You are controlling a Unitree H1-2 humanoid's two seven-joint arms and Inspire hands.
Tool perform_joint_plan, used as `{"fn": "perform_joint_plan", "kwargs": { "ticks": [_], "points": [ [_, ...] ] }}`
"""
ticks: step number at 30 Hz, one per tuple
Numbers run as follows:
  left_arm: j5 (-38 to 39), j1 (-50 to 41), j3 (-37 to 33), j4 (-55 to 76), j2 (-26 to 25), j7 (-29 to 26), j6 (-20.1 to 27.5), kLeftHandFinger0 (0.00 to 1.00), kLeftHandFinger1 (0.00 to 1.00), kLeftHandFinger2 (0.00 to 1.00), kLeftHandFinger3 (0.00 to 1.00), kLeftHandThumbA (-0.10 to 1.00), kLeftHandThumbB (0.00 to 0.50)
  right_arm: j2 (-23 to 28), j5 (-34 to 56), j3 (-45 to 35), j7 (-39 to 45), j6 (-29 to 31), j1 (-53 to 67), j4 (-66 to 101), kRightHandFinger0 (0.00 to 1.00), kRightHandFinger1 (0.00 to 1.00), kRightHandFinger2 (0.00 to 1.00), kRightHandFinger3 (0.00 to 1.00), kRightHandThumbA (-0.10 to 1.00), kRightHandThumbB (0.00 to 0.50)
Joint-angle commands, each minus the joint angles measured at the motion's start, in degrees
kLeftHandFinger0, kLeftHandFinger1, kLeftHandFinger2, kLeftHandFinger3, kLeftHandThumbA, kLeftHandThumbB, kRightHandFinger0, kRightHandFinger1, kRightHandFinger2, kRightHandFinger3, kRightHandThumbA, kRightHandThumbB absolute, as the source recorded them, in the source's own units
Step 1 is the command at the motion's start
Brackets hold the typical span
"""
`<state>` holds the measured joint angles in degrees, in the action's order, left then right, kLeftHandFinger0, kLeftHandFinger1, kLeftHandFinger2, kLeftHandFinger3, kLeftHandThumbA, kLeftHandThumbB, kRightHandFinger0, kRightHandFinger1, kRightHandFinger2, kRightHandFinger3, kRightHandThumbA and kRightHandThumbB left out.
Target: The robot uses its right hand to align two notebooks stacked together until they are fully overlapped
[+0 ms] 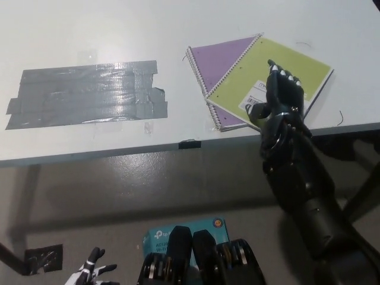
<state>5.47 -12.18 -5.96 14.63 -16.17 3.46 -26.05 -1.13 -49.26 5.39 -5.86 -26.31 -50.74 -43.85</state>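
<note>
Hovering above the green notebook (279, 68), fingers extended and grasping nothing, the right robot hand (279, 101) covers its 6 o'clock corner at the desk (178, 24) edge. The green notebook lies skewed over the purple notebook (219, 56), which shows at 10 o'clock. Risk: a push toward 6 o'clock could slide both off the edge, or drag the pair together, leaving the skew. Grey tape (86, 95) lies well apart at 9 o'clock; nothing obstructs. The left robot hand (89, 274) idles low at 7 o'clock, fingers spread.
</note>
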Motion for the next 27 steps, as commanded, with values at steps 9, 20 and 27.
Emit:
{"fn": "perform_joint_plan", "kwargs": {
  "ticks": [9,20,27],
  "points": [
    [0.0,-0.8,1.7,0.6,-0.8,2.8,1.9,0.57,0.62,0.83,1.00,1.00,0.500,-0.1,2.1,0.3,-2.6,-0.6,5.0,-1.0,1.00,1.00,1.00,1.00,1.00,0.227],
    [3.3,-0.8,2.4,1.1,-1.1,6.9,1.8,0.71,0.67,0.84,1.00,1.00,0.500,2.3,6.9,1.0,1.5,-0.6,9.7,0.6,1.00,1.00,1.00,1.00,1.00,0.279],
    [3.9,-0.8,2.9,1.4,-1.7,8.6,2.0,0.76,0.75,0.90,1.00,1.00,0.500,2.1,10.9,1.1,4.9,0.0,11.2,1.1,1.00,1.00,1.00,1.00,1.00,0.308]
  ]
}}
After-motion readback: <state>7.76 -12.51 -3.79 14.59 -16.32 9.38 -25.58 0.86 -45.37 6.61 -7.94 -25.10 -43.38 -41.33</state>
